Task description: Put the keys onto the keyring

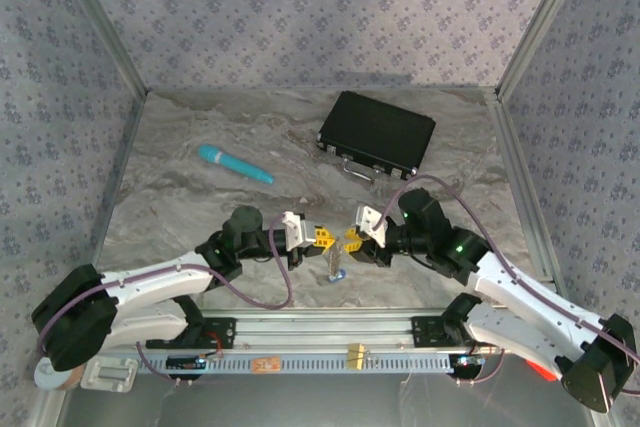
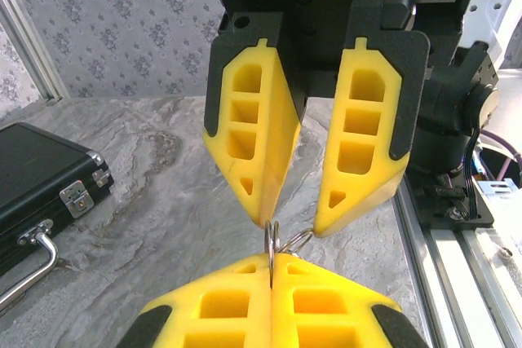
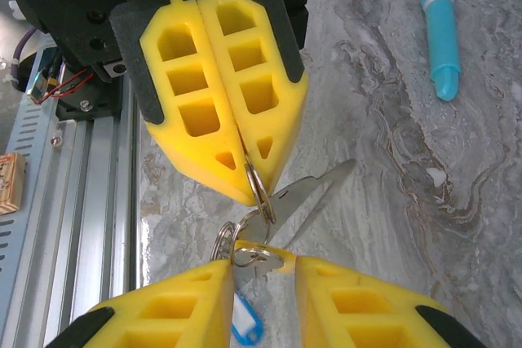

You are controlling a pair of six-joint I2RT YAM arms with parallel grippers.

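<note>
Silvery keys (image 3: 314, 187), one with a blue tag, hang low at centre frame between your two claws. Your left gripper (image 2: 272, 265) is clamped flat on the metal keyring (image 3: 258, 195). Your right gripper (image 3: 263, 270) stands narrowly parted, a finger on either side of the bunch. Beyond, a teal pen (image 1: 235, 164) lies upper left and a black case (image 1: 377, 132) upper right.

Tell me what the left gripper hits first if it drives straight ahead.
Probably the right gripper's fingers, facing it nearly tip to tip; the left gripper is shut on a metal ring.
</note>
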